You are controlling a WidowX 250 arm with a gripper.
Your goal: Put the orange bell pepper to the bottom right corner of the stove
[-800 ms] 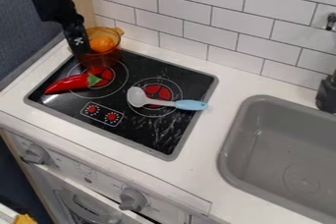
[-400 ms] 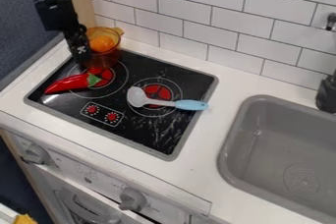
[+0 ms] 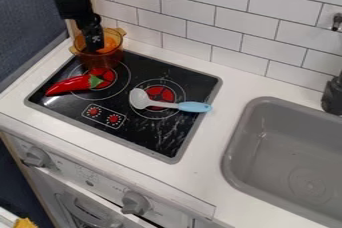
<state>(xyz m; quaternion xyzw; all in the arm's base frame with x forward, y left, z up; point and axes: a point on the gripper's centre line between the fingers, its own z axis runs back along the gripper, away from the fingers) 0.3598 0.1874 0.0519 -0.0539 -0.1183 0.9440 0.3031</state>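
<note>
Gripper: the black gripper (image 3: 95,45) hangs down at the transparent orange pot (image 3: 105,62), its lower end inside the rim.
Jaws: how far they are open cannot be told, and also not whether they grasp or touch the pepper.
Bell pepper: the orange bell pepper (image 3: 109,45) is in the pot, partly hidden by the gripper, well apart from the bottom right corner of the stove (image 3: 157,139).
Pot: it stands upright at the far left corner of the stove.
Chili: a red chili (image 3: 65,85) with green stem lies in front of the pot.
Spoon: a spoon (image 3: 140,99) lies on the right burner, its blue handle (image 3: 194,106) passing over the stove's edge.
Sink: a grey sink (image 3: 267,144) is at the right.
</note>
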